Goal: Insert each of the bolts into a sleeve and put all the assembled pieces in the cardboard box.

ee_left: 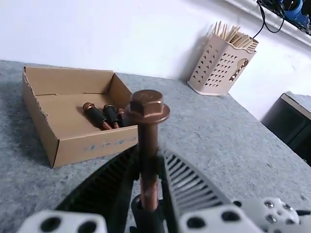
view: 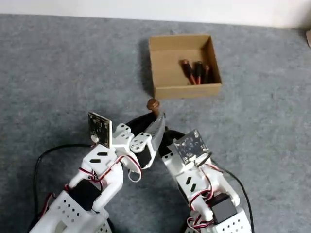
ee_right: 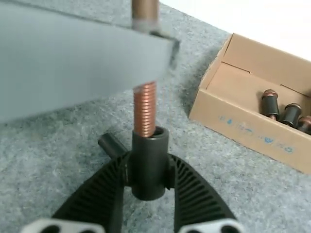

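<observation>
Left gripper [ee_left: 148,162] fingers pinching copper-coloured hex-head metal bolt [ee_left: 147,128] by shank; head above fingers, long axis upright. Right gripper [ee_right: 148,170] fingers clamped round black cylindrical sleeve [ee_right: 149,153], mouth up. Threaded tip sits in sleeve mouth, axes aligned. Brown cardboard box [view: 187,90] beyond both fingertips, assembled pieces [view: 197,72] inside.

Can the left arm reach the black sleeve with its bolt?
Probably yes: the left tool holds the bolt upright, its threaded end already at the open mouth of the sleeve, which the right tool grips.
</observation>
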Robot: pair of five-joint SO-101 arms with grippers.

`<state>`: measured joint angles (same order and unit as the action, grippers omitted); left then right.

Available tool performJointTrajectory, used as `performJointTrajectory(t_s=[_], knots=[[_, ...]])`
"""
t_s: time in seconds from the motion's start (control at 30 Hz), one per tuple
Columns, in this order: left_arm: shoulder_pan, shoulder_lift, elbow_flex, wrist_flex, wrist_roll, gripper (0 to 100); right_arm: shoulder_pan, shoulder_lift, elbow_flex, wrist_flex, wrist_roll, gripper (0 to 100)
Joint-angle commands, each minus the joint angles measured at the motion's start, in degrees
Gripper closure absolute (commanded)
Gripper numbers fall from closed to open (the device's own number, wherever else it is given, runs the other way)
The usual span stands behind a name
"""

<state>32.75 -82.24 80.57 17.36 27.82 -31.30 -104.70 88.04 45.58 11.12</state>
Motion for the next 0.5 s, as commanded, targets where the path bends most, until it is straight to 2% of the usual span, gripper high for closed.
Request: performJointTrajectory(t_s=[0.0, 0.47], knots=[[0.13, -0.84, -0.31, -1.49, 0.18, 99, 0.31, -0.66, -1.01, -1.98, -0.62, 99.3], [0.22, -0.40, 0.84, -1.58, 0.26, 99, -0.22, -0.66, -3.91, -2.33, -0.62, 99.3]])
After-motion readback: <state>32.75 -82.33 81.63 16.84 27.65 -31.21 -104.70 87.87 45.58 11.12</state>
